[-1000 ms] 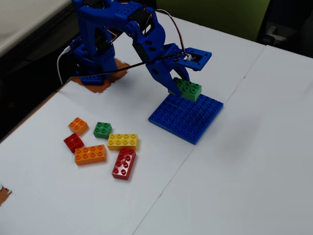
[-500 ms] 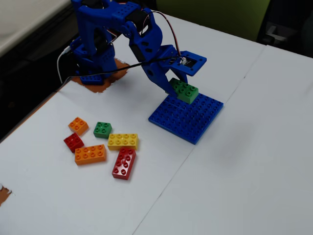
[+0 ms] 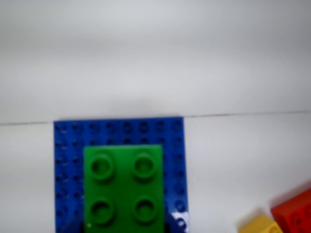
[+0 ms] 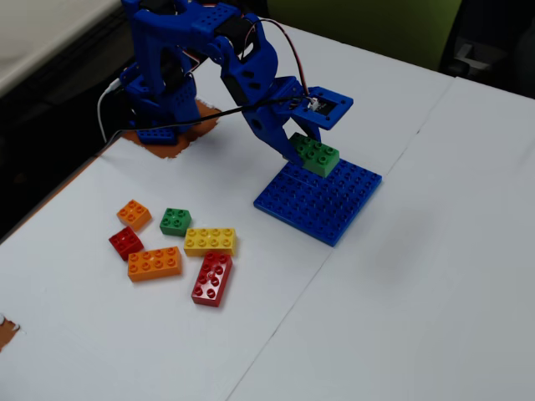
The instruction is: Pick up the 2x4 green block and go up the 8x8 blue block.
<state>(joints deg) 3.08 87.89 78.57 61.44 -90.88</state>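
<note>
In the fixed view my blue gripper (image 4: 303, 149) is shut on the 2x4 green block (image 4: 316, 155), gripping it by its far end. The block sits at the back left edge of the 8x8 blue block (image 4: 322, 205), a flat studded plate on the white table. Whether it rests on the studs or hangs just above them I cannot tell. The wrist view looks down on the green block (image 3: 123, 189) with four of its studs showing, and the blue plate (image 3: 116, 128) spreads under and beyond it. My fingers barely show in that view.
Loose bricks lie front left of the plate: small orange (image 4: 134, 214), small green (image 4: 175, 220), small red (image 4: 125, 243), long orange (image 4: 155, 263), yellow (image 4: 210, 241) and long red (image 4: 212, 278). The arm's base (image 4: 159, 92) stands at the back left. A table seam runs diagonally past the plate.
Over the last second the gripper carried the green block slightly left, toward the arm's base. Since half a second ago nothing has moved.
</note>
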